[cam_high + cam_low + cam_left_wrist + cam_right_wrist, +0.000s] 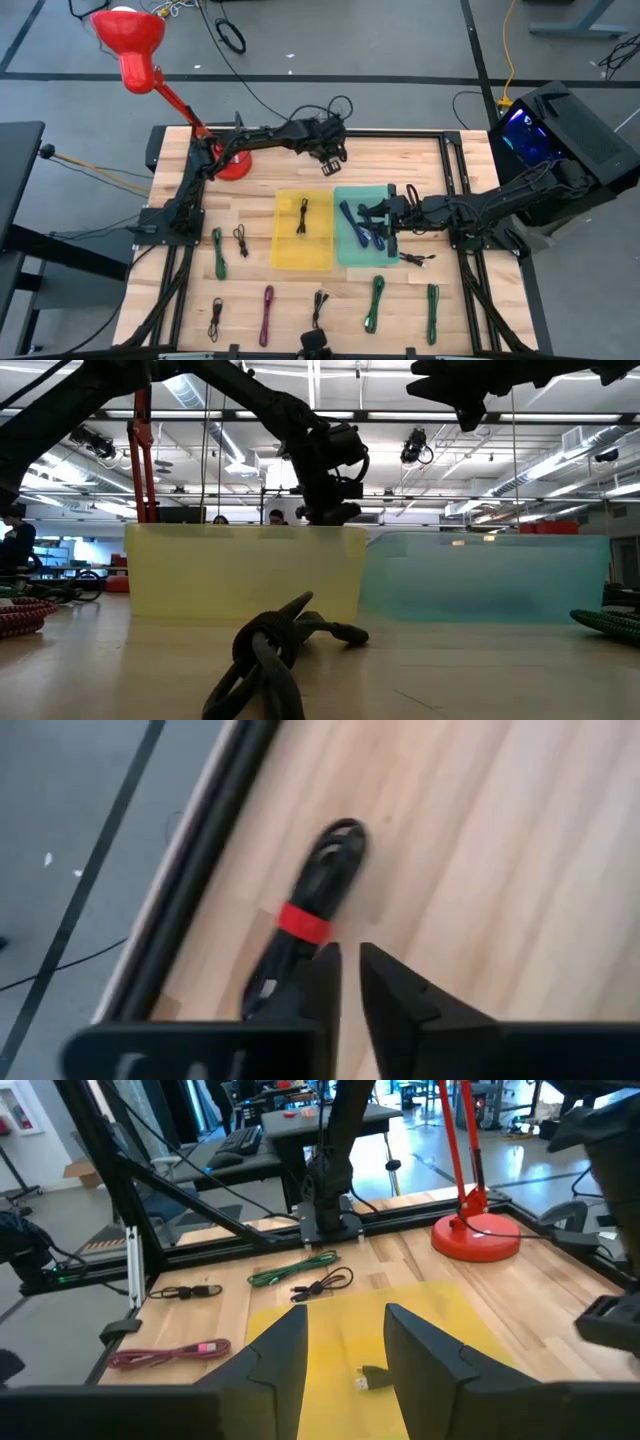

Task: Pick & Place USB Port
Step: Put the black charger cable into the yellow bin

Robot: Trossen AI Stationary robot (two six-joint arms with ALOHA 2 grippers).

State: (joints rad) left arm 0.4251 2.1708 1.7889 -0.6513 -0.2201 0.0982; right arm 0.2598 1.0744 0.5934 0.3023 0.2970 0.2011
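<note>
- A black cable with a red band (318, 890) is seen lying flat on the wooden table (500, 840), close beside the dark rail (190, 890) at the table's far edge.
- The left gripper (350, 955) is poised right over it. Its fingers are drawn almost together, with only a narrow slit left between them.
- Nothing is caught in that slit. The cable runs along the outer side of one finger, and whether they touch cannot be told.
- From above, the left gripper (330, 160) is found near the far edge of the table, just beyond the yellow bin (285, 255).
- One black cable (302, 216) is seen inside the yellow bin, and two blue cables (350, 222) inside the teal bin (350, 255) that stands against it.
- The right gripper (372, 212) is held above the teal bin. Its fingers are partly open and nothing is carried between them, as the right wrist view (345, 1325) makes plain.
- More cables are spread over the near half of the table: a green one (218, 252) and a black one (241, 238) left of the yellow bin, and a magenta one (267, 313) and two green ones (376, 302) (432, 300) nearer the front.
- A dark coiled cable (275, 650) fills the foreground of the low view, in front of both bins.
- A red desk lamp (130, 40) is planted at the far left corner.
</note>
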